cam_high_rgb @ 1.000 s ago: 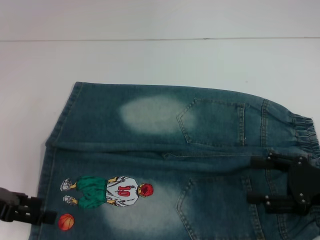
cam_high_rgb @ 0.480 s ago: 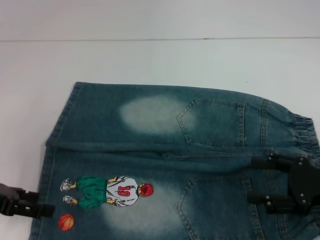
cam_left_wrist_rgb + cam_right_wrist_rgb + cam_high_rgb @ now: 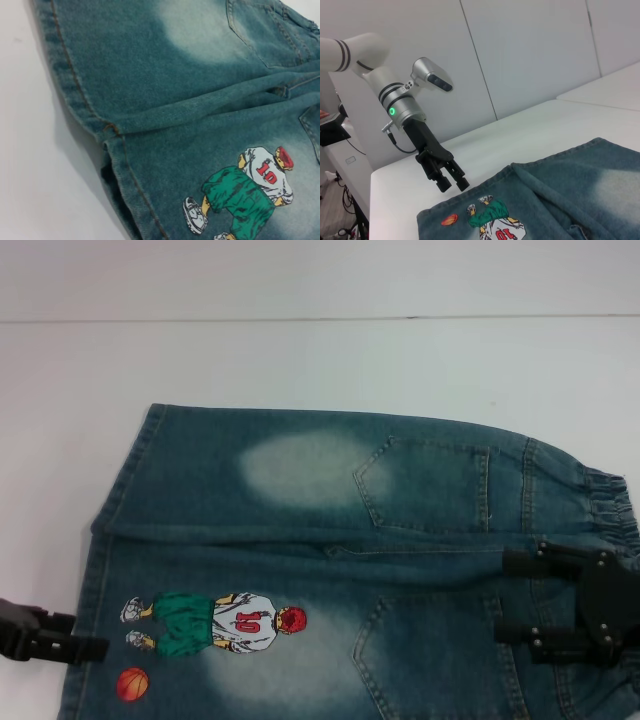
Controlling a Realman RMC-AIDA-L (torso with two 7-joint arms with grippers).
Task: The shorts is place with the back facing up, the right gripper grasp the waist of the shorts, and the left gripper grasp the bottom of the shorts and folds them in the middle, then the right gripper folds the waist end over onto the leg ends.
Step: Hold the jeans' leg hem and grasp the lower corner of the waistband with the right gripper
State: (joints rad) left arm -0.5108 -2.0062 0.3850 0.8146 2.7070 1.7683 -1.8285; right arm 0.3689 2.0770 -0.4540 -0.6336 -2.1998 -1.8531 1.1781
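Over the shorts (image 3: 330, 560) — right gripper (image 3: 512, 599) spread wide above the waistband; left gripper (image 3: 453, 185) hovers off the hem, fingers widely apart.

Red "10" – on cartoon player's jersey (image 3: 267, 172), shorts (image 3: 330, 570) print.

Robot lab: white table (image 3: 300, 360), plain panelled walls (image 3: 530, 55).
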